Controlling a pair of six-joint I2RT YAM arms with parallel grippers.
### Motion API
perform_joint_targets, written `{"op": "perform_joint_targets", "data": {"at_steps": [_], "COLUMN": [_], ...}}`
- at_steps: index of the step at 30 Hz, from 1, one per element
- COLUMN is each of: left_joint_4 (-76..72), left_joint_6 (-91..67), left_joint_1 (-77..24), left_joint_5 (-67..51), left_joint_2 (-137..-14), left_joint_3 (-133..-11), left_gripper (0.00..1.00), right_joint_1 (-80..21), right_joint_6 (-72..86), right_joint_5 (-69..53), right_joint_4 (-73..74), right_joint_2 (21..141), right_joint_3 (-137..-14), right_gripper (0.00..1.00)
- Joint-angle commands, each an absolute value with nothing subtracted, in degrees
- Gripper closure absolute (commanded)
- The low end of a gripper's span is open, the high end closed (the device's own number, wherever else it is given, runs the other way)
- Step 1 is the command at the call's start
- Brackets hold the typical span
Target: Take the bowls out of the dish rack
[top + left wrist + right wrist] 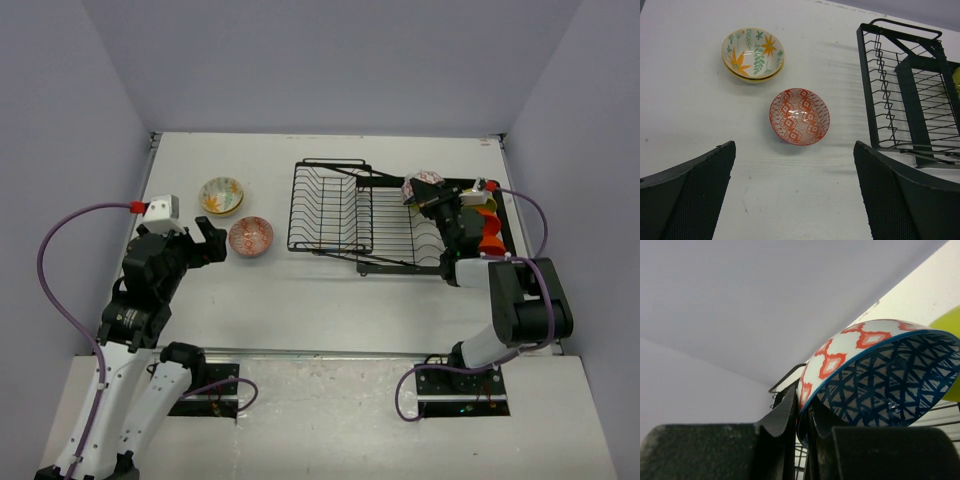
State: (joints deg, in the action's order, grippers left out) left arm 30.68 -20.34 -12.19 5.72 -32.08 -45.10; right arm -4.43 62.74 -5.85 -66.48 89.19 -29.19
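Observation:
The black wire dish rack (296, 205) (867, 85) stands at the table's centre right. Over its right section my right gripper (432, 200) (802, 405) is shut on the rim of a blue-patterned bowl (422, 186) (880, 385), which tilts on edge with its red-and-white outside up. Behind it a lime green bowl (947, 325) shows. An orange bowl (490, 240) stands in the rack, partly hidden by the right arm. A floral bowl (221, 195) (753, 54) and a pinkish-patterned bowl (250, 236) (800, 116) sit upright on the table left of the rack. My left gripper (205, 242) (795, 195) hangs open high above the table.
Grey walls close the table off at the back and on both sides. A purple cable loops out from each arm, at the left and right edges. The rack's left basket section (330, 205) holds nothing that I can see.

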Motion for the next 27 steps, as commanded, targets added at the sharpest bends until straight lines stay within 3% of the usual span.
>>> {"op": "perform_joint_targets", "data": {"at_steps": [1,5,10,13,14,15,17,20,27], "left_joint_4": [28.3,28.39,27.95,28.3,28.3,28.56,28.65,29.44,40.15], "left_joint_6": [-18.9,-18.9,-20.04,-22.49,-23.28,-24.51,-25.48,-25.93,-24.35], "left_joint_1": [-12.22,-12.3,-12.22,-12.22,-12.22,-12.3,-12.22,-13.52,-25.11], "left_joint_5": [5.1,5.27,5.89,0.81,-1.21,-5.41,-13.22,-21.95,-14.6], "left_joint_2": [-32.26,-32.34,-32.96,-35.24,-35.94,-37.77,-41.63,-46.39,-52.73], "left_joint_3": [-44.74,-45.0,-45.87,-48.5,-49.47,-50.79,-55.27,-62.03,-76.71], "left_gripper": [0.0,0.0,0.0,0.0,0.0,0.0,0.0,0.0,0.0], "right_joint_1": [-4.22,-4.31,-8.25,-17.28,-20.45,-27.7,-38.69,-47.52,-70.12], "right_joint_6": [56.78,52.66,42.13,21.6,7.26,0.86,-14.41,-22.73,-26.01], "right_joint_5": [-12.73,-19.06,-31.88,-34.28,-35.93,-36.3,-33.33,-28.05,-0.73], "right_joint_4": [-77.43,-77.7,-64.29,-38.93,-22.14,-14.06,4.63,14.72,32.41], "right_joint_2": [85.0,79.47,68.58,60.22,58.99,58.19,58.71,59.85,70.98], "right_joint_3": [-29.09,-28.13,-31.01,-39.17,-42.42,-48.63,-53.42,-57.47,-70.03], "right_gripper": [1.0,1.0,1.0,1.0,1.0,1.0,1.0,1.0,1.0]}}
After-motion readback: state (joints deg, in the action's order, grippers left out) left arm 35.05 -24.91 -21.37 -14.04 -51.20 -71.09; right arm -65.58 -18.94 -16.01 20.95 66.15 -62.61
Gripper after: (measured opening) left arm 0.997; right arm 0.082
